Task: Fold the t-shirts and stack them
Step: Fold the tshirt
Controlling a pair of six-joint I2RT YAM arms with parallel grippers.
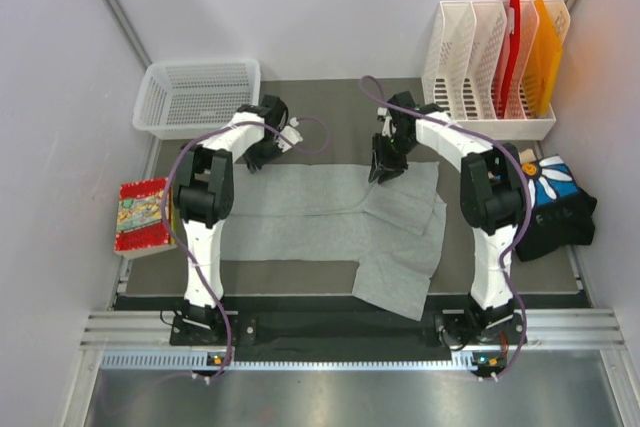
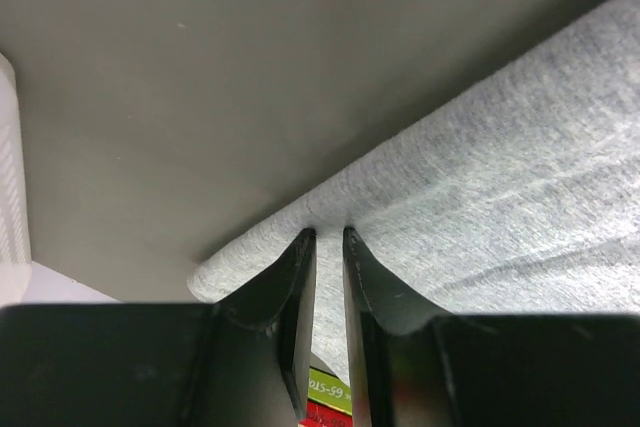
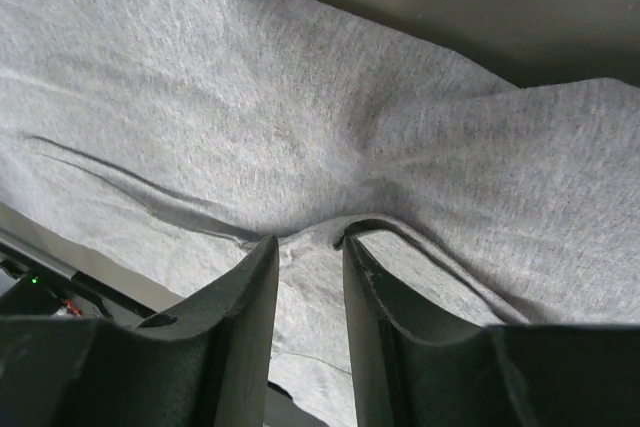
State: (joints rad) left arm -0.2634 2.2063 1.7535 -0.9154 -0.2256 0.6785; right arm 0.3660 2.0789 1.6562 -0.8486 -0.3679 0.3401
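Observation:
A plain light grey t-shirt [image 1: 320, 222] lies spread flat across the dark table, with one sleeve reaching toward the near right. My left gripper [image 1: 262, 155] is at the shirt's far left corner. In the left wrist view its jaws [image 2: 325, 237] are nearly closed on the rolled edge of the grey cloth [image 2: 500, 147]. My right gripper [image 1: 385, 172] is at the far edge, right of the middle. In the right wrist view its jaws are still part open at a raised bunch of the grey cloth [image 3: 250, 97], with creases running toward the fingers.
A pile of other shirts, black with a blue-and-white one on top [image 1: 552, 197], sits at the table's right edge. A white basket [image 1: 195, 97] stands far left. White, red and orange file racks [image 1: 495, 57] stand far right. A red patterned box [image 1: 140, 215] lies at the left edge.

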